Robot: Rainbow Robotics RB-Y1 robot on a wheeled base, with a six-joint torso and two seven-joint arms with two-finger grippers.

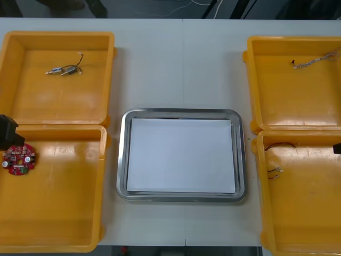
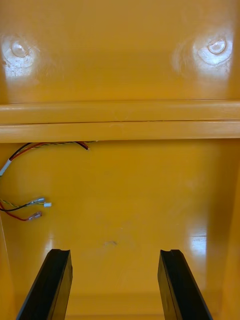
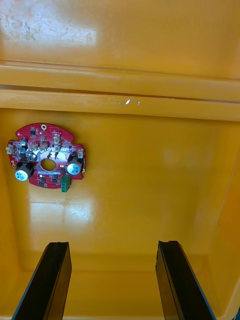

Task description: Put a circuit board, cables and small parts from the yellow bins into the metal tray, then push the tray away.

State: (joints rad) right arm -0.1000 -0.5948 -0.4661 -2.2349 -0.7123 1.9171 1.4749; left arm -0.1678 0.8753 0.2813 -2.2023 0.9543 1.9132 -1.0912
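Left wrist view shows the left gripper [image 3: 113, 244] with jaws wide and empty above a yellow bin [image 3: 150, 190], the circuit board [image 3: 46, 156] lying ahead beyond one finger. The right gripper [image 2: 115, 251], jaws equally wide, has red and yellow cables [image 2: 25, 207] ahead. From the metal tray [image 1: 123, 154], the circuit board sits at nine o'clock

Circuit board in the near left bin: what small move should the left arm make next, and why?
Probably shift the left gripper sideways to centre its open jaws on the circuit board, which lies ahead of one finger, not the gap. The right gripper hangs over the near right bin.
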